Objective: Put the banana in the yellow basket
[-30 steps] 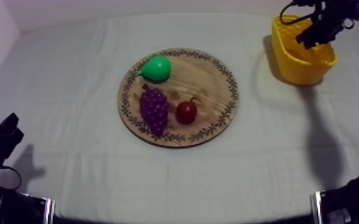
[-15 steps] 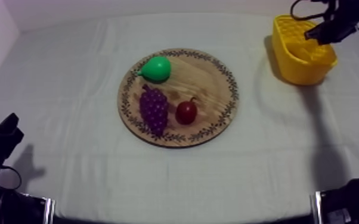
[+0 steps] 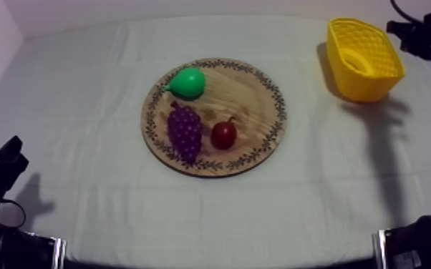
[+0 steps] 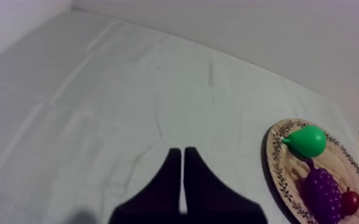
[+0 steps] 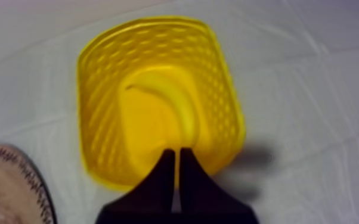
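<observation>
Right gripper (image 5: 177, 159): fingers pressed together in a narrow wedge, nothing held, hanging over the near rim of the basket (image 5: 98, 89). Just beyond the tips, the banana (image 5: 173, 104) lies curved on the basket floor, clear of the fingers. Off the basket's side, this wrist view catches the patterned edge of the board (image 5: 21, 179).

Left gripper (image 4: 183, 159): same closed wedge, empty, over bare cloth (image 4: 98, 89). Farther out in that view is the board's rim, with the pear (image 4: 306, 141), the grapes (image 4: 320, 187) and the small red fruit (image 4: 350, 202) on it, and a yellow sliver of basket beyond.

Top view gives the layout the wrist views don't. Left gripper sits low at the table's left side, well apart from the board. The pear and grapes are on the board's left half, the small red fruit just right of centre, a small gap from the grapes, pear apart at the far rim. The basket stands far right, and the right arm (image 3: 429, 39) is just beside its far side. From above, the banana reads as a paler patch inside the basket; the right wrist view shows its curve plainly.
</observation>
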You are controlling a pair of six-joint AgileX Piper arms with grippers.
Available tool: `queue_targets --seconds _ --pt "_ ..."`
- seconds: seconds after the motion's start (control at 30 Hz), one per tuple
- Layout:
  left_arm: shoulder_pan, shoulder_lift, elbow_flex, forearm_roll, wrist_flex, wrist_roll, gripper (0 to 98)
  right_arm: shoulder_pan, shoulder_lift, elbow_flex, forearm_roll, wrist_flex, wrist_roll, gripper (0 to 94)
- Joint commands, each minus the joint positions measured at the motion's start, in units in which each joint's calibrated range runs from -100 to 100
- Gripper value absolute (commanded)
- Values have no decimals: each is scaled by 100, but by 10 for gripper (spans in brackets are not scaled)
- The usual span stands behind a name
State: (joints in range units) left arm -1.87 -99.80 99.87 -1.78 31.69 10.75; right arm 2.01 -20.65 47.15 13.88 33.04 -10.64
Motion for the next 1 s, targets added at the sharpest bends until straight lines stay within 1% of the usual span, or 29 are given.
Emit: queue_targets --seconds 0.0,0.13,0.23,0.37,0.53,0.67,0.83,0.97 --pt "2 -3 2 0 0 0 1 -32 -1483 1142 -331 -70 384 5" --pt "2 -3 2 0 0 1 1 -28 -2855 2155 -896 -111 933 5" --pt "2 -3 2 0 0 1 1 27 -3954 2826 -1277 -4 1327 5" --pt "2 -3 2 0 0 2 1 51 -5232 3493 -1592 341 1754 5" --pt "2 -3 2 0 0 2 1 54 -6354 4058 -1827 704 2066 5" --pt "2 -3 2 0 0 0 1 102 -6984 4381 -1940 921 2182 5" --pt "2 -3 2 0 0 -1 1 131 -7407 4799 -1976 929 2198 5" --pt "2 -3 2 0 0 -1 1 149 -7479 5043 -1833 797 1942 5"
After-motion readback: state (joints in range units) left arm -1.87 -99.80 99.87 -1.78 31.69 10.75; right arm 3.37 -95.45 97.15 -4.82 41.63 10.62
